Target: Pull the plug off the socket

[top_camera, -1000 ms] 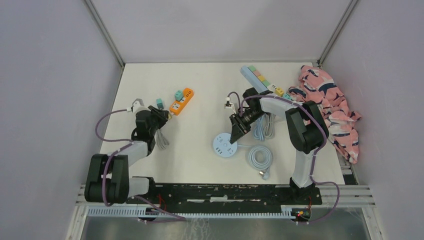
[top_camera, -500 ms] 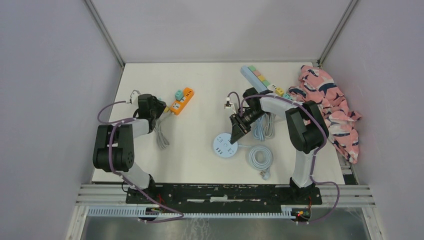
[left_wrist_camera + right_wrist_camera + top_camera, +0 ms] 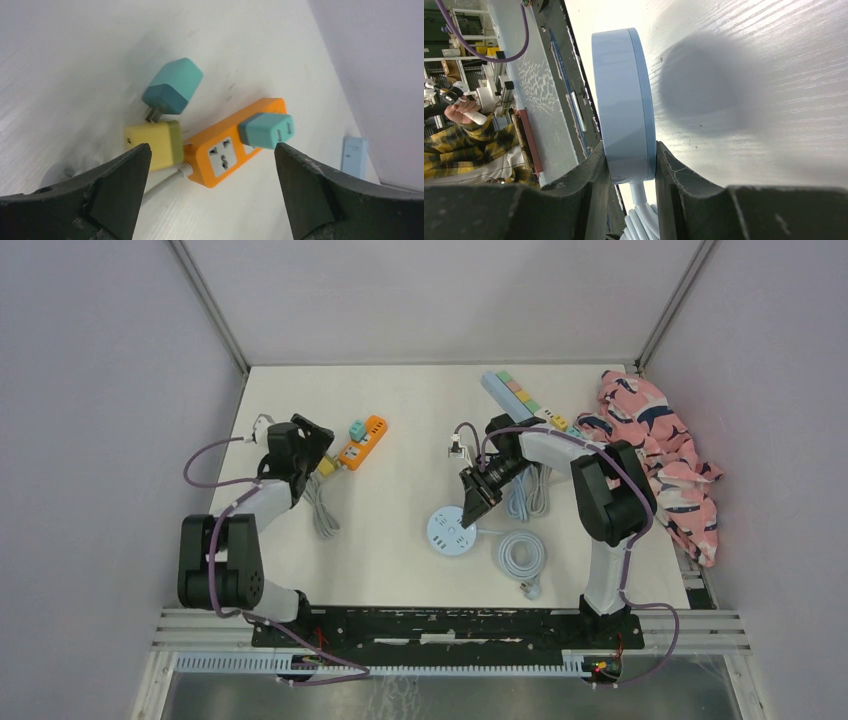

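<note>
Left arm: stretched forward to the upper left of the white table (image 3: 400, 390), wrist pointing at the orange rectangular power strip (image 3: 220, 155).
Left gripper (image 3: 211, 149): jaws spread wide, holding nothing, hovering just short of the strip.
Task's thing: a teal square plug (image 3: 265, 131) sits in the strip's far socket, slotted face up.
Beside it: a loose teal plug (image 3: 172, 86) lies on the table, its pins touching a yellow block plug (image 3: 154, 145) at the strip's cable end.
Right arm: bent over the table's centre right.
Right gripper (image 3: 629, 160): clamped on the rim of the round pale blue socket hub (image 3: 624, 100).
Open room: bare tabletop lies between the arms; the orange strip is well apart from the back edge.
Count: two teal plugs and one yellow at the orange strip, three socket units including the long pale blue strip (image 3: 515, 392) at upper right.
Right edge: a pink patterned cloth (image 3: 660, 455).
</note>
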Robot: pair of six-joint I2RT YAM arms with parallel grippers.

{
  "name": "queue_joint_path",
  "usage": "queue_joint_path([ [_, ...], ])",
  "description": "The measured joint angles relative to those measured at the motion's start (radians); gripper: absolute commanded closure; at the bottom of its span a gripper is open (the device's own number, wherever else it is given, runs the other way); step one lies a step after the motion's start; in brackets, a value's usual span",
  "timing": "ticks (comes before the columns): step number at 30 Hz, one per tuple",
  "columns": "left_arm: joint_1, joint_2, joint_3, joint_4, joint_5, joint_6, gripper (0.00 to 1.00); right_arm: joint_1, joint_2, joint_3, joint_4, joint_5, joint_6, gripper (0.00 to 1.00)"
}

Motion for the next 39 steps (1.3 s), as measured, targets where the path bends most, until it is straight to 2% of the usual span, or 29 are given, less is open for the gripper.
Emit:
queue_joint_path([
  [4,0.000,-0.170,-0.088,0.061,0.058,0.025,0.01,0.000,0.000,0.016,-0.034,-0.013,-0.034,0.98],
  [9,0.000,-0.360,-0.269,0.220,0.197,0.044,0.01,0.000,0.000,0.031,-0.068,-0.026,-0.074,0.98],
  [14,-0.016,-0.443,-0.373,0.354,0.378,0.048,0.00,-0.001,0.000,0.042,-0.103,-0.042,-0.115,0.98],
  [18,-0.126,-0.478,-0.407,0.449,0.492,0.066,0.00,-0.003,0.000,0.048,-0.129,-0.055,-0.148,0.98],
  [23,-0.335,-0.463,-0.473,0.610,0.595,0.098,0.01,-0.008,0.000,0.059,-0.166,-0.072,-0.194,0.98],
  [25,-0.388,-0.431,-0.511,0.689,0.628,0.101,0.01,-0.009,0.000,0.061,-0.178,-0.077,-0.211,0.98],
  [34,-0.530,-0.292,-0.577,0.908,0.683,0.105,0.02,-0.010,0.000,0.084,-0.246,-0.092,-0.299,0.98],
  [39,-0.564,-0.249,-0.578,0.992,0.692,0.120,0.04,-0.018,0.000,0.102,-0.293,-0.106,-0.351,0.98],
])
